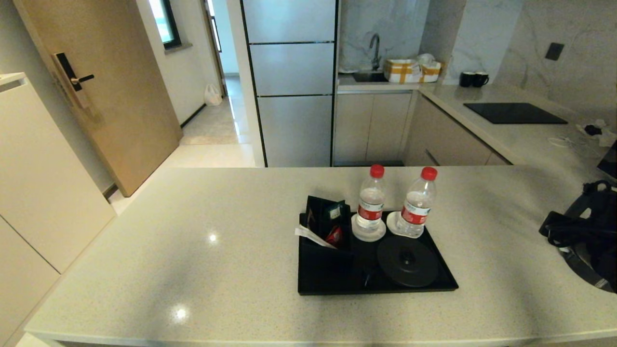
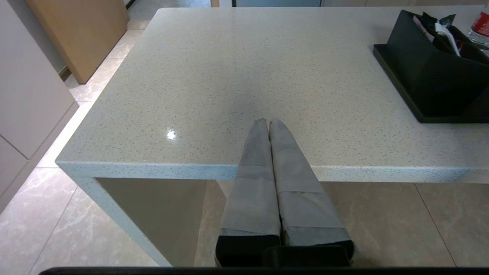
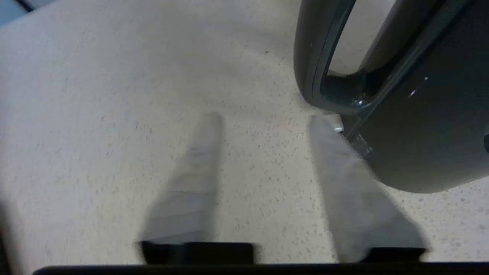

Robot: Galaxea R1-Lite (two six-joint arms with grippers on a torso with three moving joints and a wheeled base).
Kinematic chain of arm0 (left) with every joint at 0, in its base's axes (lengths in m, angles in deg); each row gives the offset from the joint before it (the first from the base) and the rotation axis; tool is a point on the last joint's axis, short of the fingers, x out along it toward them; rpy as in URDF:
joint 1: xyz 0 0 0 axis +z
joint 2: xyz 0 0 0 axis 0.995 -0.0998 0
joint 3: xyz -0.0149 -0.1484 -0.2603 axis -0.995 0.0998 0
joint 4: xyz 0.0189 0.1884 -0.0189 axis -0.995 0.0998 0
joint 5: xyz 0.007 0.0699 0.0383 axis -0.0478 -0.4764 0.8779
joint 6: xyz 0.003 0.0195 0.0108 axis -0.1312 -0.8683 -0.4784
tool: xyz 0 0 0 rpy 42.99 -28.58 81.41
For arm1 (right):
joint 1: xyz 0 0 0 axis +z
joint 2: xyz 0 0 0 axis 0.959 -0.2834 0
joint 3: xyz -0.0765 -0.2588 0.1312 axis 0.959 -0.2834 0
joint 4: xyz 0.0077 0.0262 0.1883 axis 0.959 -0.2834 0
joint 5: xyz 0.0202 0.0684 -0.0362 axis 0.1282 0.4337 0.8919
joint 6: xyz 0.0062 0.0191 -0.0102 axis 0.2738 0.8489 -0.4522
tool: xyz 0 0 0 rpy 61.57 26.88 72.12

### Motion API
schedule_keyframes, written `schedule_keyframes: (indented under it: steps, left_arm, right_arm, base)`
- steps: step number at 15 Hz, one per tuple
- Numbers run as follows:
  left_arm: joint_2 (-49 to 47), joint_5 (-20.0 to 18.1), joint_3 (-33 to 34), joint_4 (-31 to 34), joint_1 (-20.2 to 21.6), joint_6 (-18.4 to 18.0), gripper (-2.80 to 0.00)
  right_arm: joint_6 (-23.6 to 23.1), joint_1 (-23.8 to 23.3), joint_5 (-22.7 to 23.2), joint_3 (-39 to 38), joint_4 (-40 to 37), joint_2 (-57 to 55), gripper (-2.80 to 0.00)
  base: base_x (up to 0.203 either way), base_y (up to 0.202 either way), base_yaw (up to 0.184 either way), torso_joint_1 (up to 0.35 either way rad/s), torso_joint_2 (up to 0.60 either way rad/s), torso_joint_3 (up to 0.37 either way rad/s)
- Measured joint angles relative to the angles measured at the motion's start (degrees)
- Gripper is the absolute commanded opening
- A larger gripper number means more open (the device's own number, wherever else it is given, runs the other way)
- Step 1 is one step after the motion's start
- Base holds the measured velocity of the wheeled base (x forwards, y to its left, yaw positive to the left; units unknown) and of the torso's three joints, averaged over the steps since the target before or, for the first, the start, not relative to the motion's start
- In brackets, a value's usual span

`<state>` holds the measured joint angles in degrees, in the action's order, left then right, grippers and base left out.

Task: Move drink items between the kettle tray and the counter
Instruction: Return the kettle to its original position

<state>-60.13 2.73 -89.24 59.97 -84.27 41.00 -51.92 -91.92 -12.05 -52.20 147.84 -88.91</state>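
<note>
Counter [image 1: 193,250] bears right gripper [image 3: 263,122], fingers spread, beside kettle [image 3: 420,114]

Two clear bottles with red caps [image 1: 370,205] [image 1: 417,205] stand up at the back of the flat black tray [image 1: 337,284]. The tray lies on the big pale counter [image 1: 193,250]. The dark kettle [image 3: 420,114] stands on the counter, off the tray.

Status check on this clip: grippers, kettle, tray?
Right gripper open, low over counter beside kettle handle. Left gripper shut, parked at counter edge. Kettle base disc on tray bare; two bottles behind it.
</note>
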Motion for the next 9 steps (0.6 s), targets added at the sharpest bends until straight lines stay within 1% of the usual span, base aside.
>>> schedule_keyframes:
  steps: [2,3,6,9]
  left_arm:
    - [0.0,0.0,-0.02,-0.02,0.0,0.02,-2.8]
    - [0.0,0.02,-0.05,0.0,0.0,-0.01,-2.8]
    - [0.0,0.02,-0.02,0.0,0.0,0.0,-2.8]
    - [0.0,0.02,0.0,-0.02,0.0,0.02,-2.8]
  right_arm:
    - [-3.47,-2.66,0.6,-0.3,0.21,0.28,0.0]
    - [-4.43,-3.87,0.74,0.0,0.33,0.15,0.0]
    - [-4.68,-6.24,0.74,2.14,1.0,-1.34,0.0]
    - [-4.61,-6.73,0.65,3.32,1.24,-2.89,0.0]
  base:
    - [0.0,0.0,0.0,0.0,0.0,0.0]
    - [0.0,0.0,0.0,0.0,0.0,0.0]
    - [0.0,0.0,0.0,0.0,0.0,0.0]
    - [0.0,0.0,0.0,0.0,0.0,0.0]
